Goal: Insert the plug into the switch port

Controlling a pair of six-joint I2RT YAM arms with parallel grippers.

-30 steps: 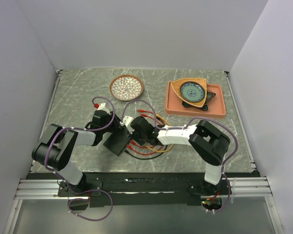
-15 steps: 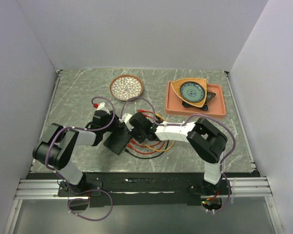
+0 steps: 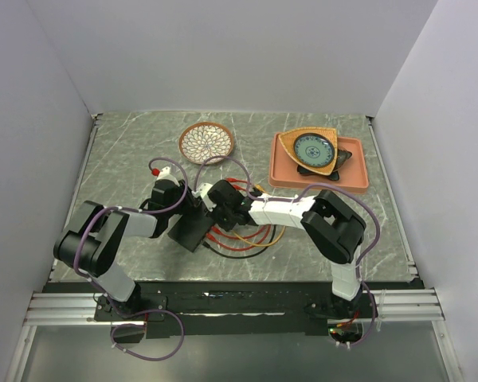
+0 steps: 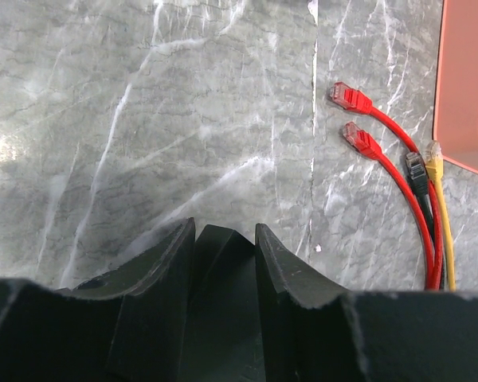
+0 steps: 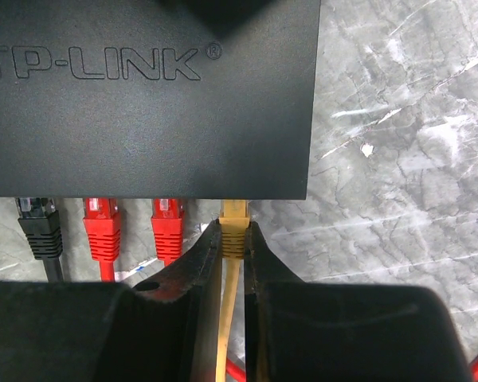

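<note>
Switch: the switch [image 5: 143, 103] lies flat on the table [image 5: 398, 119], lettered face up, with its port edge facing the right gripper [image 5: 233, 237].
Right jaws: clenched on the yellow plug [image 5: 233, 223], one finger on each side of its body, just short of the switch's port edge.
Left jaws: the left gripper [image 4: 223, 232] is closed on a black slab that looks like the switch's far side, opposite the ports. This appears to be a bracing hold.
Plug place: the plug's nose touches the switch's port edge at the port nearest the corner. Whether it is fully home cannot be told, since the mouth is hidden under the switch's lip.
Neighbours: three plugs [image 5: 102, 227], one black and two red, sit in the ports alongside, on the side away from that corner.
Key relation: the switch lies straight ahead of the right jaws. The plug's long axis runs along the fingers and square to the port edge, so the push is probably straight forward with no turn.
Nearer arm: the right arm has the plug, and the left arm only steadies the switch.
Risk: a small sideways drift would likely catch the nose on the port wall or nudge the red neighbour.
Loose ends: spare cable ends [image 4: 358, 139] lie beyond the switch, towards the tray [image 4: 462, 79].
</note>
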